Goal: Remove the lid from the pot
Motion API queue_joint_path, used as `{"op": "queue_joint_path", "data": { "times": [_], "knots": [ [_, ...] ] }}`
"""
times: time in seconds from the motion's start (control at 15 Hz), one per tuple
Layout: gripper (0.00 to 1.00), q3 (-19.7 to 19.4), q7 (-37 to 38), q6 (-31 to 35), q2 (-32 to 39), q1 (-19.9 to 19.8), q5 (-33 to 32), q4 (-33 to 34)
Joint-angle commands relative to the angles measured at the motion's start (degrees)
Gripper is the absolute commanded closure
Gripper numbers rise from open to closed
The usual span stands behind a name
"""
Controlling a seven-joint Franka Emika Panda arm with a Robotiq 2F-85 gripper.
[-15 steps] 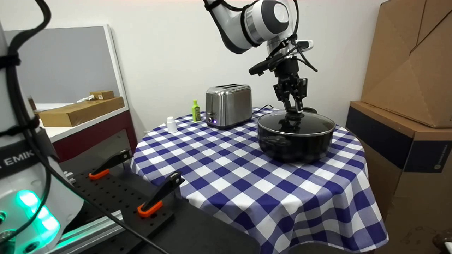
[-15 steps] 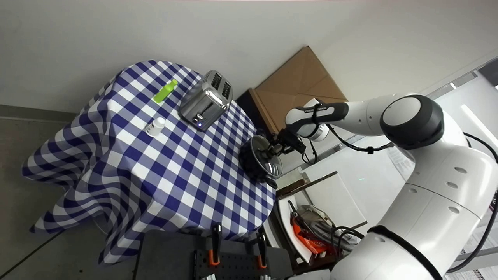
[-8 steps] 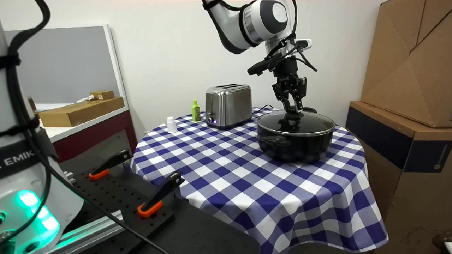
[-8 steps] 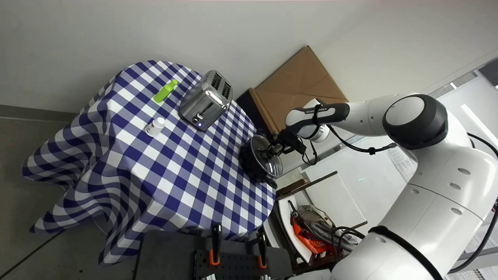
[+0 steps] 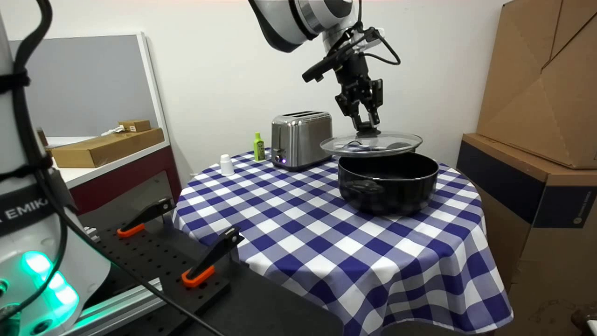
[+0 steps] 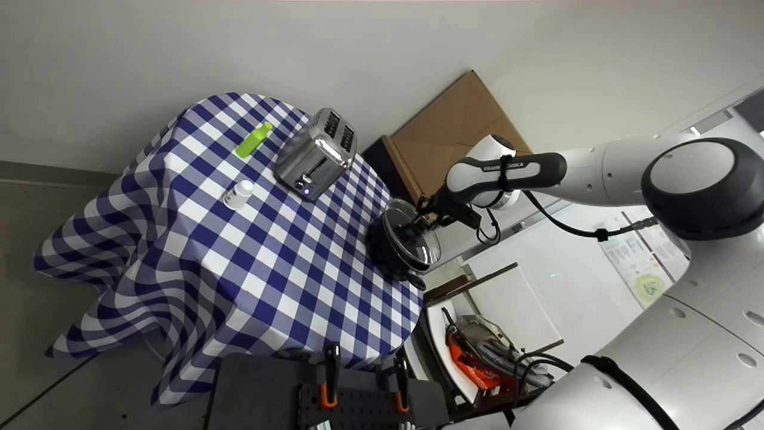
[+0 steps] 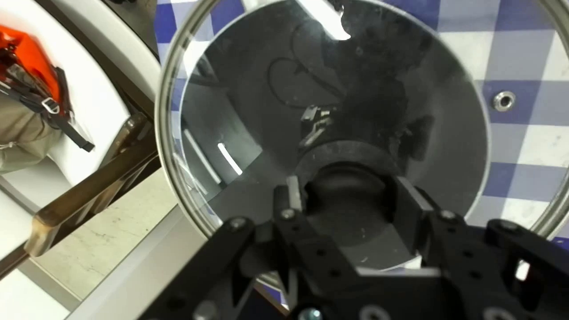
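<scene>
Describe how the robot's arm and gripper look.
The arm is white and rounded, with dark joint caps, white EMIKA lettering and glowing green lights at the base. Black cables are strapped along it. The gripper is black, two-fingered, with metal screws.

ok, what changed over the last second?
The glass lid rose off the black pot, shifting picture-left in an exterior view. The claw, at its knob before, now carries it; nothing let go. Pot, toaster, green bottle and white bottle stayed put.

The lid [image 5: 371,146] is glossy glass (metal-rimmed, smooth).
</scene>
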Motion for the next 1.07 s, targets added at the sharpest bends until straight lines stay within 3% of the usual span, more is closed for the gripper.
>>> {"op": "queue_joint_path", "data": {
  "times": [0.0, 0.4, 0.6, 1.0],
  "knots": [
    [0.75, 3.96, -4.31, -1.79, -7.66, 0.71, -0.85, -6.6],
    [0.75, 13.26, -9.8, -2.36, -9.33, 1.9, 0.94, -12.42],
    [0.75, 16.01, -9.41, -3.0, -8.28, 3.33, 0.97, -14.26],
    [0.75, 17.06, -6.96, -1.96, -6.7, 4.74, -0.56, -18.22]
  ]
}}
